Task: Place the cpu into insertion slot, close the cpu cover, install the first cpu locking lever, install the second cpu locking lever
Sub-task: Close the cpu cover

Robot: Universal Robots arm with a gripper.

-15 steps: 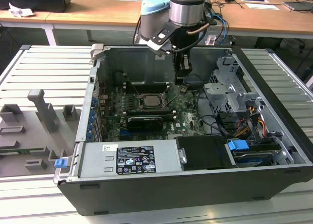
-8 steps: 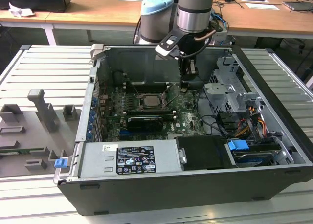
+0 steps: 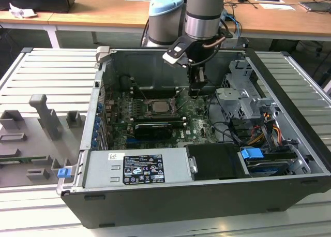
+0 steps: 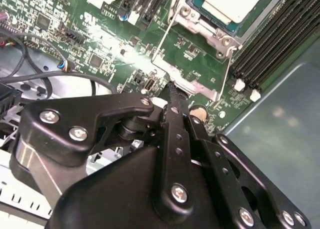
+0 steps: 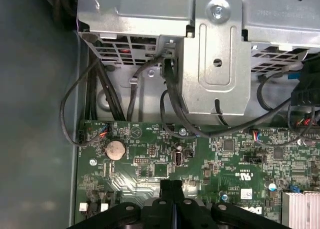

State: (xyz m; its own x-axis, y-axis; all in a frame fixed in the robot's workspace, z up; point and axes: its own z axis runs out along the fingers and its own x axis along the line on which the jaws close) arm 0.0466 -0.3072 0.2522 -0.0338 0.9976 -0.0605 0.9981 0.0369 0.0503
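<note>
One cpu (image 4: pixel 235 1) seated in insertion slot (image 4: pixel 207 31) | fingers (image 4: pixel 174 114) pressed together, gripping nothing, just beside slot

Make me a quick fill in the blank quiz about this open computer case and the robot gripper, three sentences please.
1. The circuit board under the arm is ____ in colour.
2. In both wrist views the gripper has its fingers ____.
3. In the exterior view the gripper stands on the exterior view's ____ of the cpu.
Missing words: green, shut, right.
</note>
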